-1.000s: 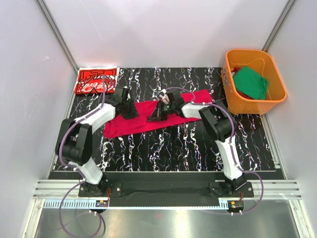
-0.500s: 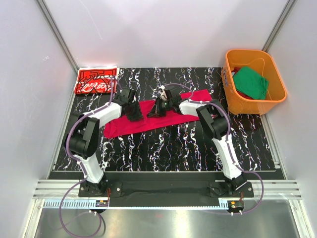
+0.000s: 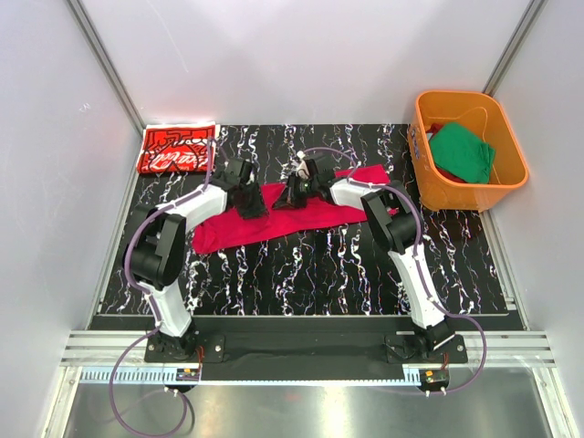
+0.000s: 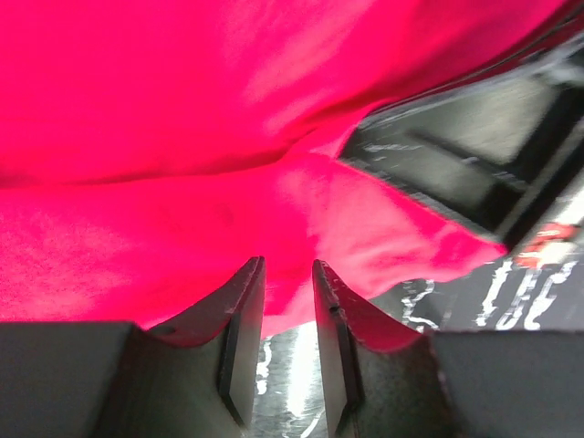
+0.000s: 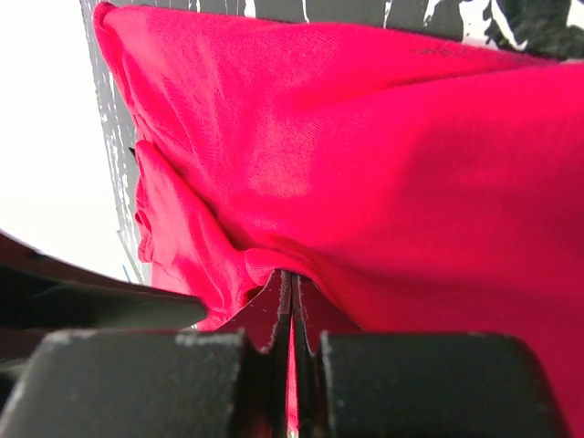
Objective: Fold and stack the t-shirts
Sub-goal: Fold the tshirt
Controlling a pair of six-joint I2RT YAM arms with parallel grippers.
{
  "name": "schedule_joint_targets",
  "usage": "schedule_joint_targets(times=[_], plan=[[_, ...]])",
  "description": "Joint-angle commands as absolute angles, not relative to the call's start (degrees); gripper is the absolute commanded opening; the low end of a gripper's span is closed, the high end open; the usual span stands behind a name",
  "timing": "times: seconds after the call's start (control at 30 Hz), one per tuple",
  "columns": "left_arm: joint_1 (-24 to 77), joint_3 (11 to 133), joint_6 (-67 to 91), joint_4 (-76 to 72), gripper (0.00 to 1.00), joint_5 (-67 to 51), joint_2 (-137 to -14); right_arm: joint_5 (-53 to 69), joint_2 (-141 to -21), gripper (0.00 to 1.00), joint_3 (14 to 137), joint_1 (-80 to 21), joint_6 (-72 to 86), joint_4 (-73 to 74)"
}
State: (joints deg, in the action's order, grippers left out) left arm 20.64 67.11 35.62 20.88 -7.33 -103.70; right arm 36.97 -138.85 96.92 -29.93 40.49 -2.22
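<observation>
The plain crimson-red t-shirt (image 3: 239, 229) lies as a long slanted band across the black marbled mat (image 3: 347, 265). My right gripper (image 3: 292, 196) is shut on a raised fold of it near its middle; the wrist view shows the cloth (image 5: 411, 182) pinched between the closed jaws (image 5: 292, 276). My left gripper (image 3: 248, 206) sits just left of it over the shirt's near edge. Its jaws (image 4: 285, 265) stand a little apart, the cloth edge (image 4: 182, 137) at their tips and bare mat between them. The red t-shirt with white print (image 3: 178, 148) lies folded at the back left. The green t-shirt (image 3: 461, 151) is in the tub.
The orange plastic tub (image 3: 429, 178) stands at the back right, off the mat's corner. Metal frame posts and white walls close in the sides and back. Both arms reach in over the mat from the near rail (image 3: 301, 347).
My left gripper has moved right along the crimson shirt toward the right gripper. The right gripper has shifted slightly toward the back with its fold of cloth.
</observation>
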Motion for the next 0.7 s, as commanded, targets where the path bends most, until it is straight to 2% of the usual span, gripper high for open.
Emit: schedule_joint_targets(times=[0.0, 0.27, 0.67], plan=[[21.1, 72.9, 35.3, 20.8, 0.33, -8.1, -103.2, 34.7, -140.0, 0.02, 99.4, -29.3, 36.7, -0.3], [21.2, 75.9, 36.6, 19.6, 0.33, -10.5, -111.1, 31.5, -138.7, 0.14, 102.3, -29.1, 32.7, 7.8], [21.3, 71.4, 36.4, 17.0, 0.32, -9.5, -112.3, 21.0, -122.6, 0.32, 86.2, -27.9, 28.4, 8.4]])
